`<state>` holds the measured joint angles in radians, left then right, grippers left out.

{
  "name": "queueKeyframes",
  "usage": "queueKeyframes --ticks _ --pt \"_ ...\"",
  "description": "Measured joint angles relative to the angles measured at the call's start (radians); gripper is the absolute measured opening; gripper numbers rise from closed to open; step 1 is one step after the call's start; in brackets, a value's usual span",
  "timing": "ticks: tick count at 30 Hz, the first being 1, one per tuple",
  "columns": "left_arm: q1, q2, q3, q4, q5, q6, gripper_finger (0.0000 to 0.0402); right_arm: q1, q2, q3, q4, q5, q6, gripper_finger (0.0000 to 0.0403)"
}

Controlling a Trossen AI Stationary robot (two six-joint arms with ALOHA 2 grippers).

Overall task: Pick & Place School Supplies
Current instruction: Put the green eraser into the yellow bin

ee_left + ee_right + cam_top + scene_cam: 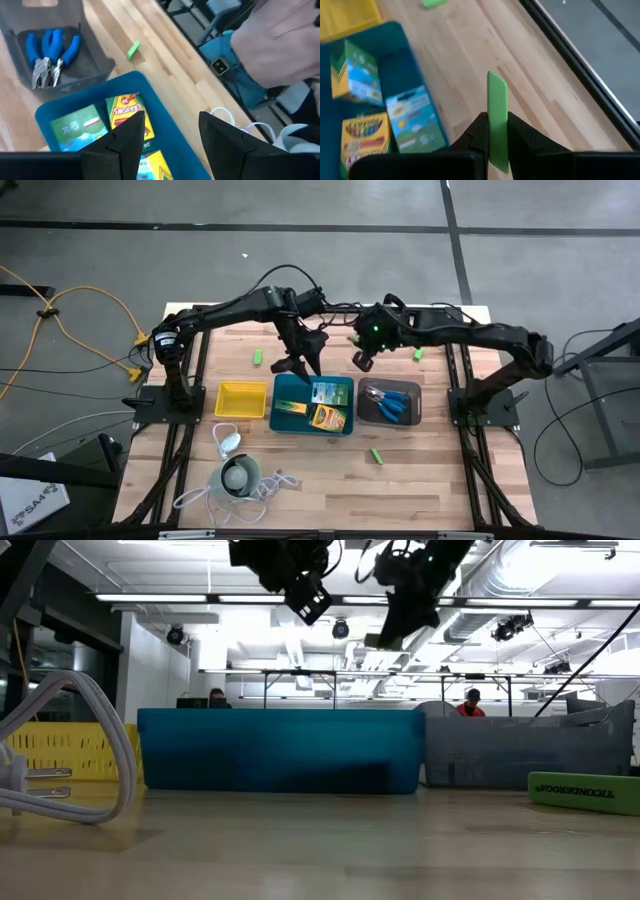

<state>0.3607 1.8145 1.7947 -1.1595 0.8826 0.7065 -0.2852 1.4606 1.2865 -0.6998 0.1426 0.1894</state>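
From above, both arms reach in over the far half of the wooden table. The left gripper hangs at the far edge of the teal tray, fingers apart and empty. The right gripper hovers just right of it, beyond the dark grey tray holding the blue-handled pliers. The teal tray carries two crayon boxes and a green-and-white pack; a yellow tray sits to its left. Lime-green blocks lie loose: one far left, one far right, one near.

At table height, both grippers hang high above the trays; a green block lies at right and a white cord at left.

The left wrist looks down past spread fingers onto the crayon boxes, with the pliers beyond.

The right wrist shows its fingers clamped on an upright green block over bare wood beside the teal tray.
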Motion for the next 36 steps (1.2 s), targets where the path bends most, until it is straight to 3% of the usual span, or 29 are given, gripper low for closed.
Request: queueKeyframes --ticks 5,10,18,25,31,36 --pt "0.003 0.0 0.0 0.008 0.088 0.02 0.0184 0.067 -0.052 0.0 -0.033 0.065 0.021 0.0033" --pt "0.003 -0.011 0.0 0.08 0.097 0.022 0.0184 0.114 -0.124 0.0 -0.047 0.074 0.059 0.0033" --pt "-0.005 -0.057 0.0 0.219 0.121 0.019 0.0184 0.227 -0.22 0.0 -0.044 0.18 0.08 0.0033" --pt "-0.005 -0.066 0.0 0.402 0.212 -0.069 0.0184 0.29 -0.249 0.0 0.077 0.198 0.037 0.0033" --pt "-0.027 -0.066 0.0 0.49 0.113 -0.116 0.0184 0.328 -0.248 0.0 0.087 0.197 0.024 0.0033" --pt "-0.039 -0.066 0.0 0.529 -0.03 -0.136 0.0184 0.363 -0.248 0.0 0.113 0.223 0.015 0.0033"
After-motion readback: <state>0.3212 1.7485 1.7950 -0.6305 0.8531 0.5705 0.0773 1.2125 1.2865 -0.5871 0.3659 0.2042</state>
